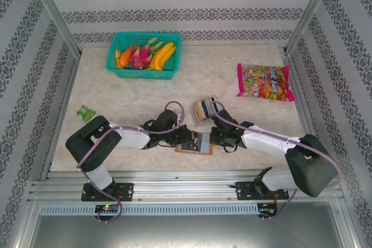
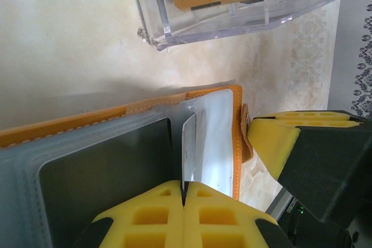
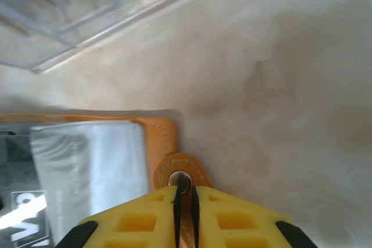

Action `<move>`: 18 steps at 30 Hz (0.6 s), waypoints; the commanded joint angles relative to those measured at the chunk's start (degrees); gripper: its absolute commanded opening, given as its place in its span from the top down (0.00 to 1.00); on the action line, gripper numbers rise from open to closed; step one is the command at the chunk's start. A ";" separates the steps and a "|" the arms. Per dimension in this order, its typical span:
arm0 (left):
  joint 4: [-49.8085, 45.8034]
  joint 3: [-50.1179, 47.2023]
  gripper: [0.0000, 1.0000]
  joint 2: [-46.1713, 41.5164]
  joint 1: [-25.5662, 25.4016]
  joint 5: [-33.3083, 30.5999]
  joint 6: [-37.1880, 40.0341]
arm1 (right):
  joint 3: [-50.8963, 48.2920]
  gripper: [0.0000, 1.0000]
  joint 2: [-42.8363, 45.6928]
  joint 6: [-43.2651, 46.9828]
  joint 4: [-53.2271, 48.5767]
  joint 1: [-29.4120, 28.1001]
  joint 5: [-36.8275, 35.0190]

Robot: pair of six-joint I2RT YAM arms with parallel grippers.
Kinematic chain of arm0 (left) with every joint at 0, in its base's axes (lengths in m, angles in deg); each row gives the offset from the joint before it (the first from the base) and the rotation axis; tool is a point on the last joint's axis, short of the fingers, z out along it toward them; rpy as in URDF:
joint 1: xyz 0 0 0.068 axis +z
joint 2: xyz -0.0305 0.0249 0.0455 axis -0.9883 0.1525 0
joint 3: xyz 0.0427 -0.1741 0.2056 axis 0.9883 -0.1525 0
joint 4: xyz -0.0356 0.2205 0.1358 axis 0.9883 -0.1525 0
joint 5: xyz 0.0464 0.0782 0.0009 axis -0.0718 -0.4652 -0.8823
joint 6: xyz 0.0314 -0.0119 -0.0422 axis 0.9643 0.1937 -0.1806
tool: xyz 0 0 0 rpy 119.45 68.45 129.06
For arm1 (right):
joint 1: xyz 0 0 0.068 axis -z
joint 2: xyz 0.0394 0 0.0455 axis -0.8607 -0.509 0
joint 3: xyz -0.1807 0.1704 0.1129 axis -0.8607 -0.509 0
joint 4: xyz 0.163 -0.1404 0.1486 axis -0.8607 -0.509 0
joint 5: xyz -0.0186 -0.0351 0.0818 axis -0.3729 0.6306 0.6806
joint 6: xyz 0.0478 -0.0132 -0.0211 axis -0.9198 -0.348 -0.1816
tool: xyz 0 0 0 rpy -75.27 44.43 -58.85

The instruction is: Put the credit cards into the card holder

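Observation:
The card holder (image 1: 195, 143), an orange-brown wallet, lies open near the table's front edge between both arms. In the left wrist view its clear sleeves and orange rim (image 2: 235, 143) show, with a dark card (image 2: 104, 172) inside one sleeve. My left gripper (image 1: 181, 139) (image 2: 184, 187) is shut on a thin white credit card (image 2: 189, 146), held edge-on over the sleeves. My right gripper (image 1: 214, 137) (image 3: 185, 193) sits on the wallet's snap tab (image 3: 180, 172), its jaws a narrow slit apart with the tab showing through. More cards stand in the clear box (image 1: 203, 110).
The clear plastic box (image 2: 232, 15) (image 3: 87, 10) stands just behind the wallet. A teal basket of fruit (image 1: 144, 56) is at the back left, a candy bag (image 1: 263, 82) at the back right, and a small green object (image 1: 86, 112) at the left.

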 commanded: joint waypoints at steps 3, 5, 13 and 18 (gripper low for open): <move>4.12 -2.04 1.00 1.50 -1.00 -3.77 -3.97 | -1.98 0.88 -1.67 0.33 -3.86 0.66 -0.67; 5.01 -2.05 1.00 1.69 -1.66 -4.24 -4.53 | -2.61 0.90 -1.71 0.28 -2.58 0.57 0.59; 4.74 -1.84 0.95 1.76 -3.60 -6.49 -5.05 | -3.34 0.92 -1.56 0.16 -1.58 0.48 2.06; -0.97 0.77 0.84 1.37 -4.85 -6.65 -1.89 | -3.44 0.92 -1.69 0.20 -1.11 0.35 2.44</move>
